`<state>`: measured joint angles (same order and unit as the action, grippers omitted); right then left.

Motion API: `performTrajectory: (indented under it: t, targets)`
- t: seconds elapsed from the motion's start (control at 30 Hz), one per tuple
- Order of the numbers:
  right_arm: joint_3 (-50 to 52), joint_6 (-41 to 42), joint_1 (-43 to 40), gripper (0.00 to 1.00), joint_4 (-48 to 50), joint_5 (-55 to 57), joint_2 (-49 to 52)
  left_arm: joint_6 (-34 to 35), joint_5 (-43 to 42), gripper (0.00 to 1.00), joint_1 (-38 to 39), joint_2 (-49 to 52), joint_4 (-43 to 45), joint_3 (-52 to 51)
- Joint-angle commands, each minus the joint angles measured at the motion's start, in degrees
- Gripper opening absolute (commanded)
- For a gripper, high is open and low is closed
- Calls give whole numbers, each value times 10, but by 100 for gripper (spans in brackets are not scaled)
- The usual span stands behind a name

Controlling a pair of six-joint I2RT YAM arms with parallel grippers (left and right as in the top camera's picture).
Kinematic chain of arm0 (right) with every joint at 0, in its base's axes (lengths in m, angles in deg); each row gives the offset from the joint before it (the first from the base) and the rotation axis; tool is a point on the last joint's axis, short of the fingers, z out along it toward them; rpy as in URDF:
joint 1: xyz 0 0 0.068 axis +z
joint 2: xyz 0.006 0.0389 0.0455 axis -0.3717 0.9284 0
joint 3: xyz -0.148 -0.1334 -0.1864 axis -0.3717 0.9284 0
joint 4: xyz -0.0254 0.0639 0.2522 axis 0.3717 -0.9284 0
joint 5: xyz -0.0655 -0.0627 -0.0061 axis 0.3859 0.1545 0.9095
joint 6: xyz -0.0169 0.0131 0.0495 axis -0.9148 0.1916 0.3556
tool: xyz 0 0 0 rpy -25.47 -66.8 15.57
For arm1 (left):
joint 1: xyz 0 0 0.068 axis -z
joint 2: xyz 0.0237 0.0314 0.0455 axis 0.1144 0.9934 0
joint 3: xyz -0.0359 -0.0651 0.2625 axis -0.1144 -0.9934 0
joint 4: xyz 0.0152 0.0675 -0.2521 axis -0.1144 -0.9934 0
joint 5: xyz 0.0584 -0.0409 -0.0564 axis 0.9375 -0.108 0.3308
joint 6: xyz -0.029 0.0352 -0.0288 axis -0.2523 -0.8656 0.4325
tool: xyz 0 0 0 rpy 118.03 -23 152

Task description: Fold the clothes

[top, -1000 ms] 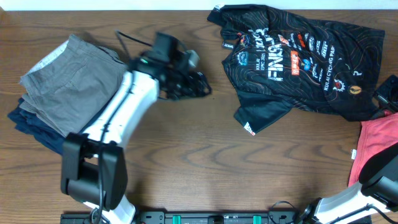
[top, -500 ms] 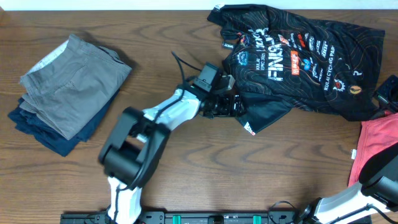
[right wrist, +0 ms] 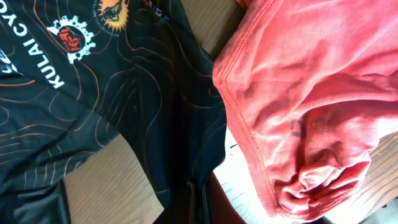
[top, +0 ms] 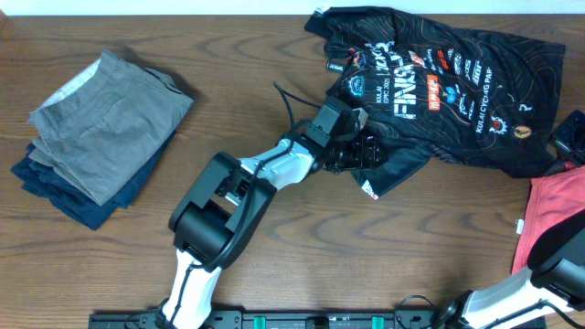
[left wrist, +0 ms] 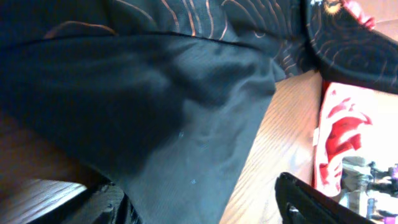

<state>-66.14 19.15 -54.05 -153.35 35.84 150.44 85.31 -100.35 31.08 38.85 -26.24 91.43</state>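
Barely begun: the black jersey [top: 439,82] lay rumpled and unfolded at the far right of the table [top: 274,238].
Left gripper [top: 361,151] sat at its near-left sleeve [top: 388,169], fingers [left wrist: 311,202] spread with the cloth edge between them, not closed on it. Right gripper [top: 569,137], beside the red shirt [top: 553,215], had its fingers pressed together. Every fold was left to do, I judged.
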Motion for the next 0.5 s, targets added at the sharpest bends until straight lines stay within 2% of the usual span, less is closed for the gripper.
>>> performTrajectory:
  t: [0.0, 0.07, 0.2, 0.33, 0.37, 0.47]
  targets:
    - [2, -5, -4, 1, 0, -2, -3, 32, 16, 66, 9, 46, -2, -14]
    - [2, -5, -4, 1, 0, -2, -2, 31, 21, 60, 14, 46, 17, -14]
    - [2, -5, -4, 1, -1, -2, -3, 39, 38, 41, 23, 46, 55, -14]
    - [2, -5, -4, 1, -2, -6, -3, 47, 49, 30, 24, 46, 64, -14]
    - [2, -5, -4, 1, -2, -6, -3, 47, 56, 22, 24, 46, 63, -14]
    - [2, -5, -4, 1, -2, -6, -3, 52, 65, 10, 24, 46, 65, -14]
